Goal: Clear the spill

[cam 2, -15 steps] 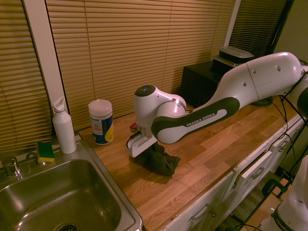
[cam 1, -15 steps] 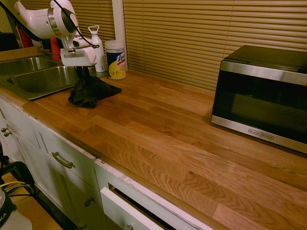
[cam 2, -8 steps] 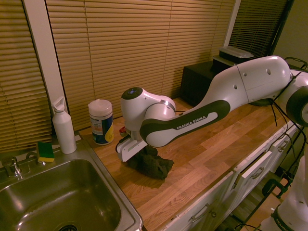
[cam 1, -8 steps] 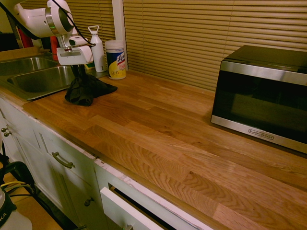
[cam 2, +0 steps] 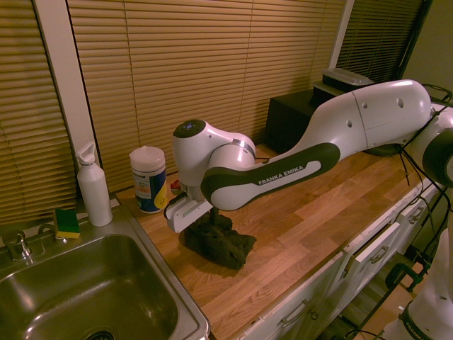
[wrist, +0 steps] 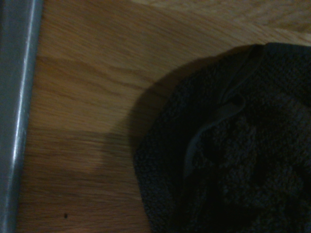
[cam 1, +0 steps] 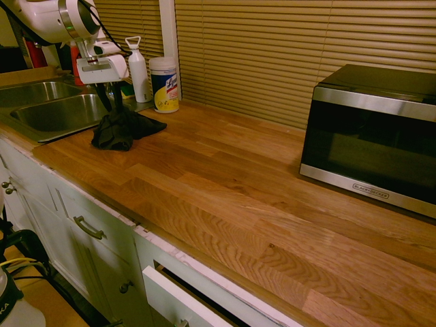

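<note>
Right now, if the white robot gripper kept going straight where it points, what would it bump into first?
Most likely the crumpled black cloth rag. The white gripper points down at it, though its tips may already be touching the folds.

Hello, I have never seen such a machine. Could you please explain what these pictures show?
The machine is one white robot arm; its two-finger gripper stands over a black cloth lying crumpled on the wooden counter. The fingers are apart, so the cloth seems released, not held.

Two pictures come from cameras on opposite sides: one shows the microwave, the other looks across the sink. The third, from the wrist, shows the cloth close up and one small dark spot, perhaps part of the spill.
</note>
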Tool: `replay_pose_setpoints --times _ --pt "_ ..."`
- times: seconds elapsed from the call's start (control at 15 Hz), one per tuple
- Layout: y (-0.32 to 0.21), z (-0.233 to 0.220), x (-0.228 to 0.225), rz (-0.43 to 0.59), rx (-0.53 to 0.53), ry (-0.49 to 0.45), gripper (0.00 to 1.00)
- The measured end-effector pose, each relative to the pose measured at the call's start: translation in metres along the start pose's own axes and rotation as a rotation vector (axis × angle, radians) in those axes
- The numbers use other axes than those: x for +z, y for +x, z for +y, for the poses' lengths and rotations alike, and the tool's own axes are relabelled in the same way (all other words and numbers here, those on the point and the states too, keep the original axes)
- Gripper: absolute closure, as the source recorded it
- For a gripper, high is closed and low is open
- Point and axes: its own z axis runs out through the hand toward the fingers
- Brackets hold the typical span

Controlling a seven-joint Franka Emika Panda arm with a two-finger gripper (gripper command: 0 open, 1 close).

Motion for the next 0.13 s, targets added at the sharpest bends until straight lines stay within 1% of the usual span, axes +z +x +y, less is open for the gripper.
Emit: replay_pose_setpoints --times 0.13 --pt "0.0033 -0.0023 -0.0144 0.009 0.006 0.01 0.0"
